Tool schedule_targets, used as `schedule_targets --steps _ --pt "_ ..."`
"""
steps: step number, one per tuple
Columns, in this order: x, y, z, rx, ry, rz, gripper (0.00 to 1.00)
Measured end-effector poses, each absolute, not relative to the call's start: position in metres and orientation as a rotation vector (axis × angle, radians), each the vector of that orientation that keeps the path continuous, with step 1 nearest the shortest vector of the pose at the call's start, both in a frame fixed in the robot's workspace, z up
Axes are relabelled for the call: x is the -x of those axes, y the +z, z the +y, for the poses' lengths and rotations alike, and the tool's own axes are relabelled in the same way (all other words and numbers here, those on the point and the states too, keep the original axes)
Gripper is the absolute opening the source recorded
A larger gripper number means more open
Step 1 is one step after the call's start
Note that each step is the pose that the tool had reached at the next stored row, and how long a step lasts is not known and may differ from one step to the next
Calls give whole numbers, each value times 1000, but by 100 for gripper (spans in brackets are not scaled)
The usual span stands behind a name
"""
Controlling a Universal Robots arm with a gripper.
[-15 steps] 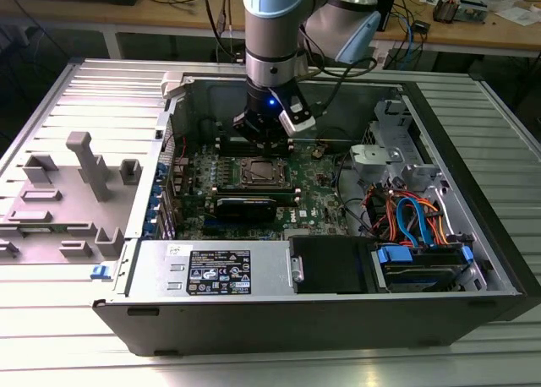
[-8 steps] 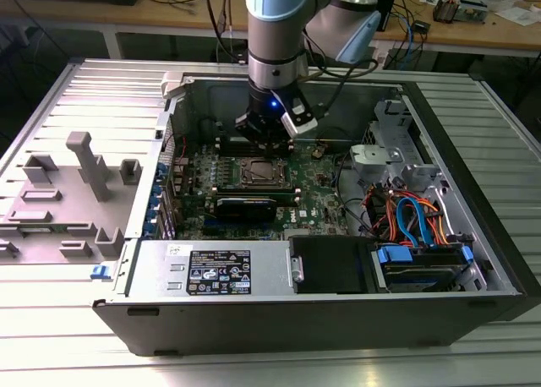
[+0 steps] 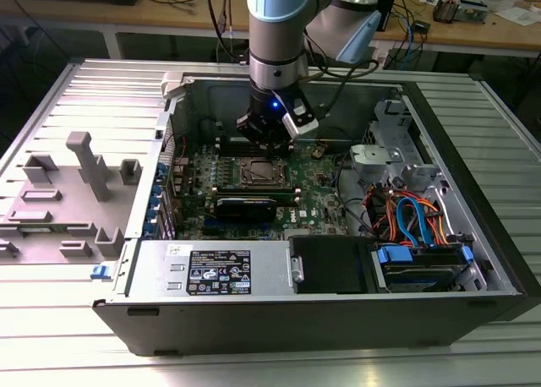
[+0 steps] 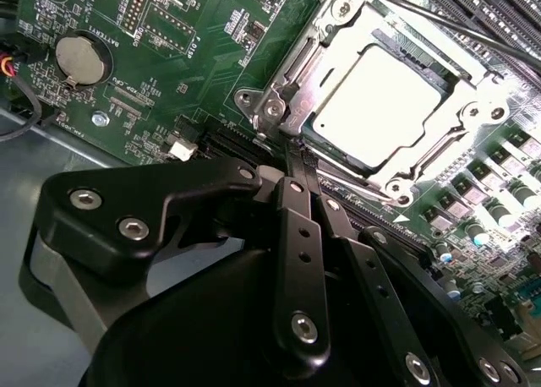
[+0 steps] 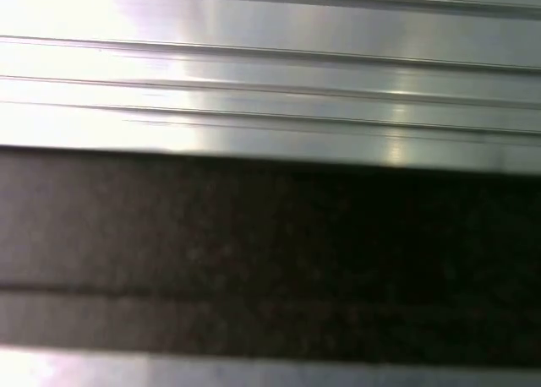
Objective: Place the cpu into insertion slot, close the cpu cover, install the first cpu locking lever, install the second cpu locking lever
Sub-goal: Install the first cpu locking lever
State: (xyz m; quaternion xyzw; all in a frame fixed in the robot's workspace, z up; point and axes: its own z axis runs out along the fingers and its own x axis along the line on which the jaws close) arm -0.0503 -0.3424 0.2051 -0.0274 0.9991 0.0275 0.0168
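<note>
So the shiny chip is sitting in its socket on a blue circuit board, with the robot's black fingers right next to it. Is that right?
Not quite: the circuit board is green, not blue, as the second wrist view shows. The rest holds: the cpu sits in the insertion slot, framed by the cpu cover, and the gripper, its black fingers together, is right beside the socket's edge.

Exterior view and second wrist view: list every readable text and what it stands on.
Label on the power supply: print too small to read.
White lettering on the green board, around the coin cell: too small and turned to quote reliably.
No other text can be read.
</note>
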Motion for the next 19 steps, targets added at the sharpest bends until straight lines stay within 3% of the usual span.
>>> schedule_targets --steps 19 --pt "50 206 -344 85 85 3107 11"
